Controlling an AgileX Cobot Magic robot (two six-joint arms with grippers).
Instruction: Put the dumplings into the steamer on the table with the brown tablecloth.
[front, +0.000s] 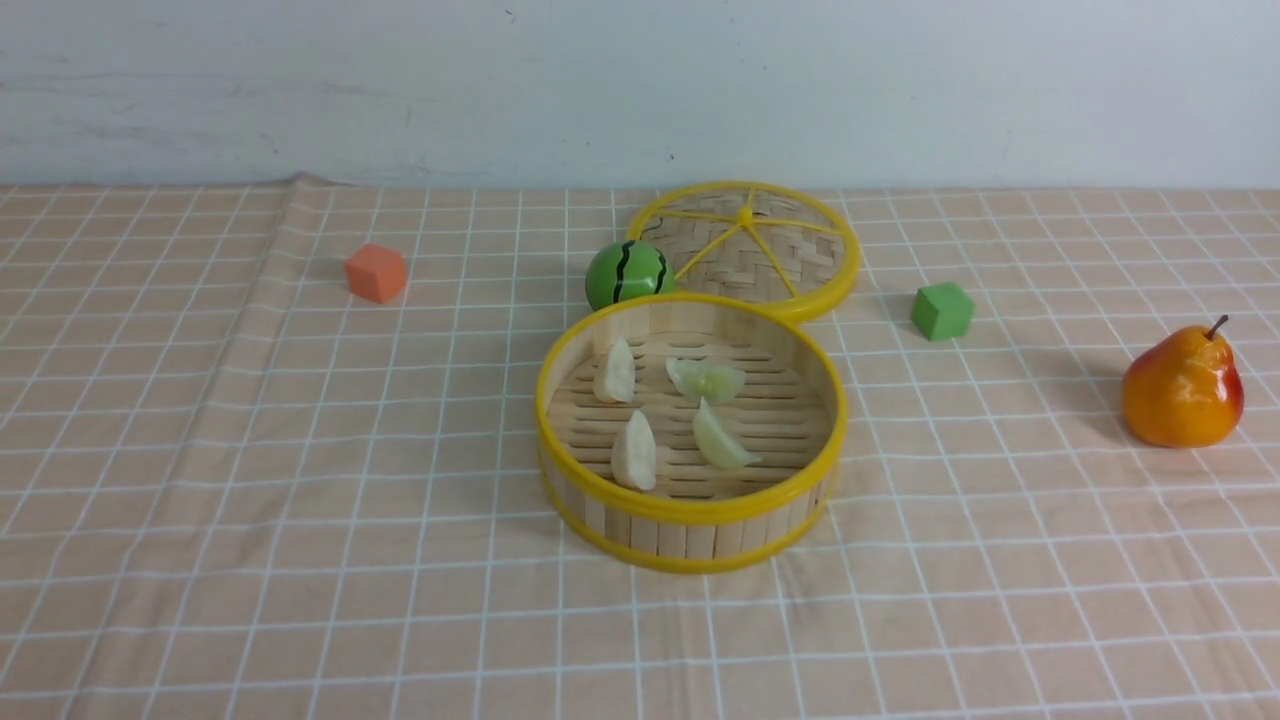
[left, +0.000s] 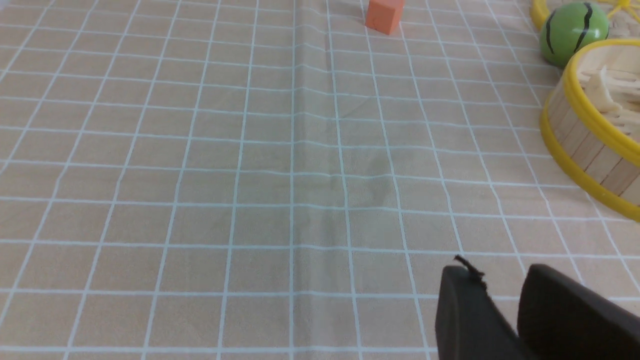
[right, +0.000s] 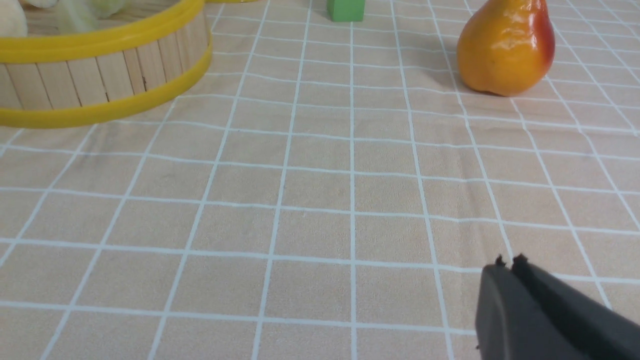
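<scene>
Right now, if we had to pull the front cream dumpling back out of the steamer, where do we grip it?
Probably from straight above: the steamer wall blocks any side approach. The front cream dumpling stands on edge, its ridge running roughly front to back, so put the jaws across its two flat faces at mid-length. The green dumpling sits close on its right, so that side is tight.

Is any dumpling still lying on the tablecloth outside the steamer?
No, in the front view all four dumplings lie inside the steamer, and none shows on the brown tablecloth.
</scene>
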